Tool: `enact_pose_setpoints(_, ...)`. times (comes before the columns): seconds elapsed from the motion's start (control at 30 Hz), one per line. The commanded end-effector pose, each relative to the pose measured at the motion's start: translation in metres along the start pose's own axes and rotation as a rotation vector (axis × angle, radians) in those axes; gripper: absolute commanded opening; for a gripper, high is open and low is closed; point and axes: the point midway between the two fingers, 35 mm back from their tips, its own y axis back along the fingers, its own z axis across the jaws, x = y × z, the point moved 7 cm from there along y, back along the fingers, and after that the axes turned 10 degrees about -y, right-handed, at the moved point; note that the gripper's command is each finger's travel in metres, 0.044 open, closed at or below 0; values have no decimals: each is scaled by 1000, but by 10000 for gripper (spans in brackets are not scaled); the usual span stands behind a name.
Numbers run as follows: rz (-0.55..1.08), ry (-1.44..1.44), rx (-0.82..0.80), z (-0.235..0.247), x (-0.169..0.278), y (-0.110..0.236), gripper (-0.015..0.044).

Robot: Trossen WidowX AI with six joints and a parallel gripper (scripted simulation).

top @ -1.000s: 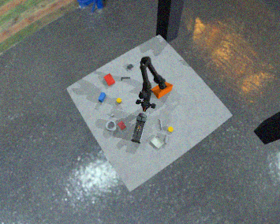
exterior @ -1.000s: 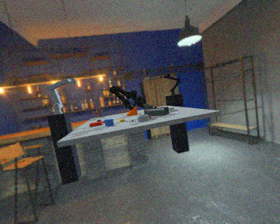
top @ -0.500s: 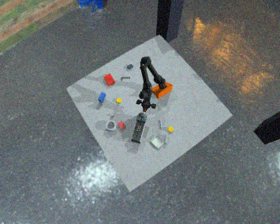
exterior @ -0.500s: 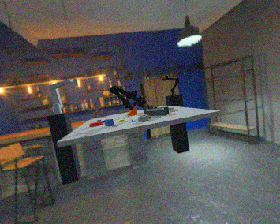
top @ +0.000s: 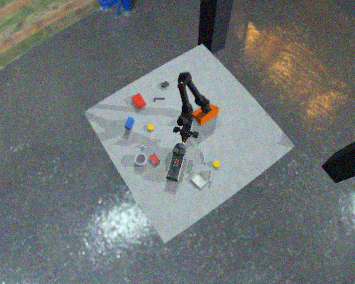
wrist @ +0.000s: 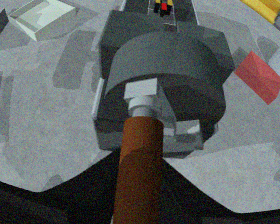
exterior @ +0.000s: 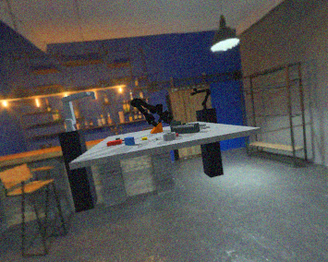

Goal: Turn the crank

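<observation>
The machine, a dark grey housing with a long track (top: 174,171) (exterior: 187,128) and a round drum (wrist: 166,60), stands on the table. Its crank has a pale arm (wrist: 142,89) and a brown upright handle (wrist: 141,145). My gripper (top: 184,138) (wrist: 136,159) is shut on the handle at the near end of the machine. The slide's red pointer (wrist: 164,6) shows at the top edge of the wrist view, with yellow brass-coloured bits beside it. The frame edge cuts off this part, and whether the pointer is exactly level with both marks cannot be told.
A white tray (top: 199,181) (wrist: 40,19) lies on one side of the machine, a small red block (top: 154,159) (wrist: 261,77) and a grey ring-shaped thing (top: 141,159) on the other. A blue block (top: 129,123) and a larger red block (top: 138,101) lie farther off.
</observation>
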Motion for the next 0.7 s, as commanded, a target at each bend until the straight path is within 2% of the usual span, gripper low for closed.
enact_pose_setpoints(0.0,9,6,-21,6,4,-3,0)
enact_pose_setpoints(0.67,9,6,-21,10,10,-9,0)
